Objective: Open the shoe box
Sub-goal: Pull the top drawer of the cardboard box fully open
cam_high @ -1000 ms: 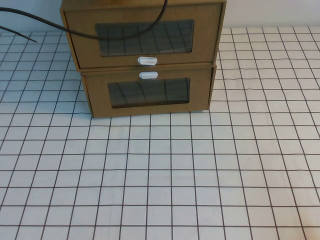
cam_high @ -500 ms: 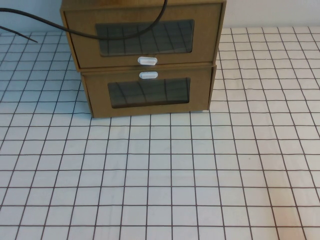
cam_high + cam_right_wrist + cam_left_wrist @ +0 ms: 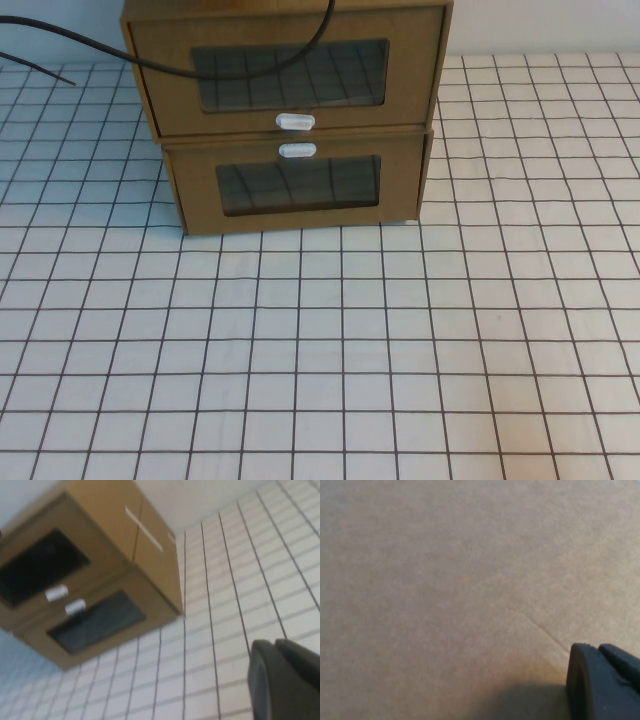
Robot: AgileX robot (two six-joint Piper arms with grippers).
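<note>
lower shoe box (image 3: 300, 185): stands on the desk (image 3: 420, 350), far side, left of middle in the high view
upper shoe box (image 3: 290, 70): stacked right on the lower shoe box, sits a bit further left, top cut off by the frame
facing: both windowed fronts point at the robot
long axis: front faces run left-right; depth hard to judge from the high view
handles: white upper handle (image 3: 295, 121) and white lower handle (image 3: 297, 150), one just above the other at the seam between the boxes, both drawers look closed
cable (image 3: 250, 66): black, drapes across the upper shoe box front, runs off left of the lower shoe box
right tool (image 3: 285, 680): closed, holding nothing, above the desk, well apart from the lower shoe box on its right side; only a dark tip shows
left tool (image 3: 605, 685): only a dark corner shows, close to plain brown cardboard; wide or narrow: cannot tell
hidden: neither tool shows in the high view; which box face fills the left wrist view cannot be told; windows are dark, contents unreadable
</note>
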